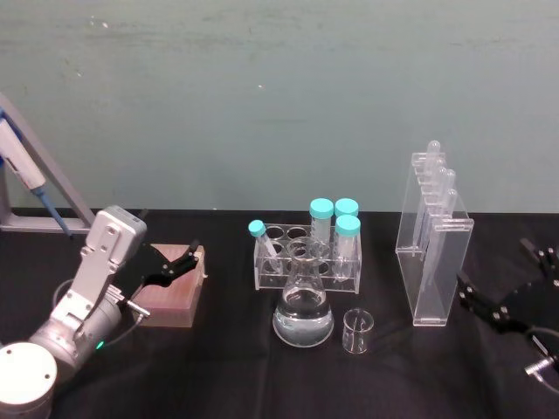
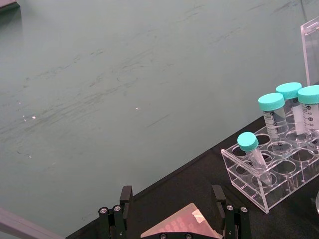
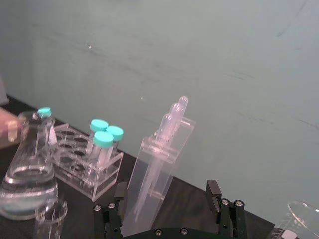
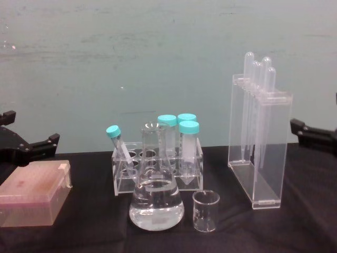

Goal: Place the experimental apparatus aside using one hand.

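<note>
Flask (image 1: pixel 303 310) partly hiding tube rack (image 1: pixel 349 279), right gripper (image 1: pixel 500 275) cut at edge

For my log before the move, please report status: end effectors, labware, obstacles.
Left end effector open, over pink box. Right end effector open, beside pipette stand, not touching. Flask, beaker untouched. Tube rack close behind flask.
</note>
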Available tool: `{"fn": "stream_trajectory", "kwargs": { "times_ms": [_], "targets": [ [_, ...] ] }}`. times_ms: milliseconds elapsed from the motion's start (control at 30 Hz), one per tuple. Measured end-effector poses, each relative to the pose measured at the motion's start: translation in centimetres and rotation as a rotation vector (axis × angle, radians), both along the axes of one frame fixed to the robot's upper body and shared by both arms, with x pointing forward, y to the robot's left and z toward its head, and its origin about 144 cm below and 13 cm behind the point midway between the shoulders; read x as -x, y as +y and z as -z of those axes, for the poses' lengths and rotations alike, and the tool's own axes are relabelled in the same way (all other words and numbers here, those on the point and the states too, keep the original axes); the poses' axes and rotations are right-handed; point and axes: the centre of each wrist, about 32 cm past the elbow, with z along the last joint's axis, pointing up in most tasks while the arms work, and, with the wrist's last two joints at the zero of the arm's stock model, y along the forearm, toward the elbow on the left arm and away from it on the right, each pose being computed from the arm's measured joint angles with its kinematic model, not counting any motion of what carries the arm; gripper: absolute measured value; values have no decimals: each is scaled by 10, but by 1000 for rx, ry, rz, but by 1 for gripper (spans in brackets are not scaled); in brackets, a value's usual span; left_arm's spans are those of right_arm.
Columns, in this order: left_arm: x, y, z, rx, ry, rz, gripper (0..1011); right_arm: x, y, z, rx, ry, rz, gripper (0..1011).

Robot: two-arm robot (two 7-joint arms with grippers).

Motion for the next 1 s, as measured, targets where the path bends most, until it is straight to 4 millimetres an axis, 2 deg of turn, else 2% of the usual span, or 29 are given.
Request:
{"fn": "stream_trajectory", "kwargs": {
  "times_ms": [300, 1000],
  "targets": [
    [0, 0, 0, 0, 0, 0, 1000, -15, 18, -6, -105, 10, 14, 1000],
    [0, 0, 0, 0, 0, 0, 1000, -31, 54, -11, -202, 24, 77, 1000]
  ]
}}
